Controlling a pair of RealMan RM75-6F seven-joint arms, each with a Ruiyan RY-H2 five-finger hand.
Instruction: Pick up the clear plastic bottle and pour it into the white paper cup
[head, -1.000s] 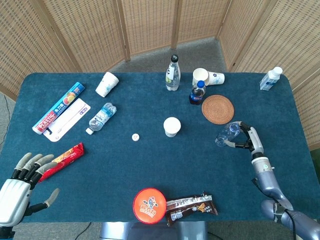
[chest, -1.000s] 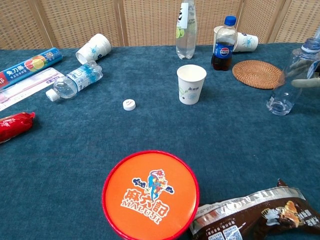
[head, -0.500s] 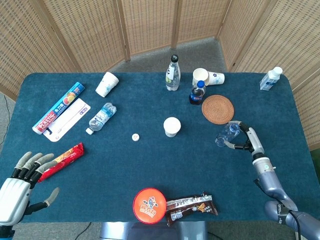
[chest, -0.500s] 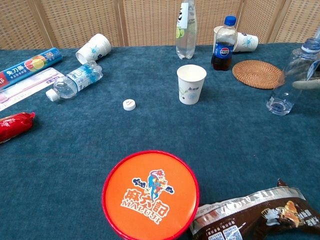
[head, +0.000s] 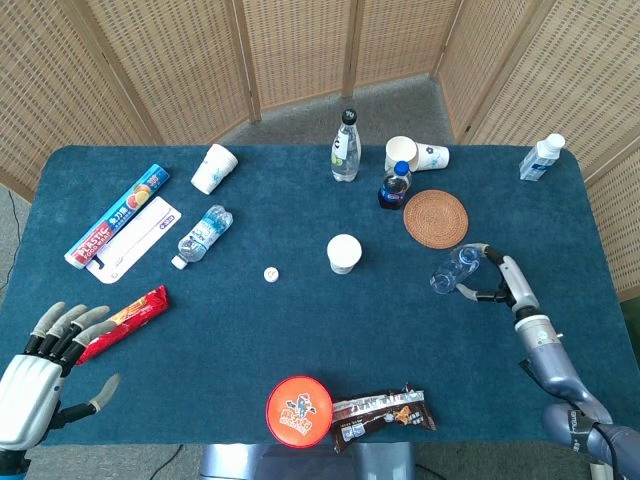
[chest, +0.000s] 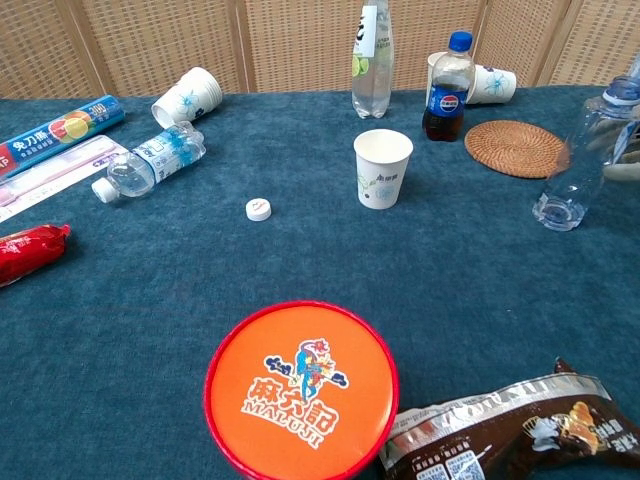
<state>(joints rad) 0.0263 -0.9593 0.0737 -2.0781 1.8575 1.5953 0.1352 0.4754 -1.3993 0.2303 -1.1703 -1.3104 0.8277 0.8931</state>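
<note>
The right hand (head: 497, 279) is beside the clear plastic bottle (chest: 580, 165). It looks light, thin and squashy, so squeezing gently seems best.

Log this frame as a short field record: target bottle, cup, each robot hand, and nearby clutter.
target: clear plastic bottle, upright on the table near the right edge, uncapped as far as the head view shows
destination: white paper cup, upright, mid-table, apart from the bottle
right robot hand: beside the bottle; firm contact cannot be told
left robot hand: open, near the front left corner, holding nothing
loose cap: on the cloth, left of the cup
near bottle: woven coaster, cola bottle
</note>
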